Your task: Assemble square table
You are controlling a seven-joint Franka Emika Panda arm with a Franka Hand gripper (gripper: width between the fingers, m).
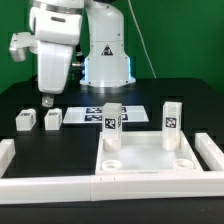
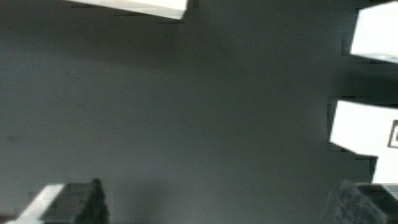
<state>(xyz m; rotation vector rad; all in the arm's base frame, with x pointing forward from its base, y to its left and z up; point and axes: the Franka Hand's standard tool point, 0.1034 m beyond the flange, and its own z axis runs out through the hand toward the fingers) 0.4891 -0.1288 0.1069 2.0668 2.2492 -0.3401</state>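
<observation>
Noted square table slab (image 1: 140,152) lying flat at near edge of bench (image 1: 72,140). Found two legs (image 1: 112,122) (image 1: 172,115) upright in its far corners, long axis vertical, tags facing camera. Found two leg blocks (image 1: 25,120) (image 1: 52,118) loose at exterior view's left. Observed gripper (image 1: 47,100) over them, wide open, empty.

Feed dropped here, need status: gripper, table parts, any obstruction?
Gripper open, empty, hovering over two loose leg blocks. Tabletop flat, two legs upright at its corners. Nothing seen blocking.
</observation>
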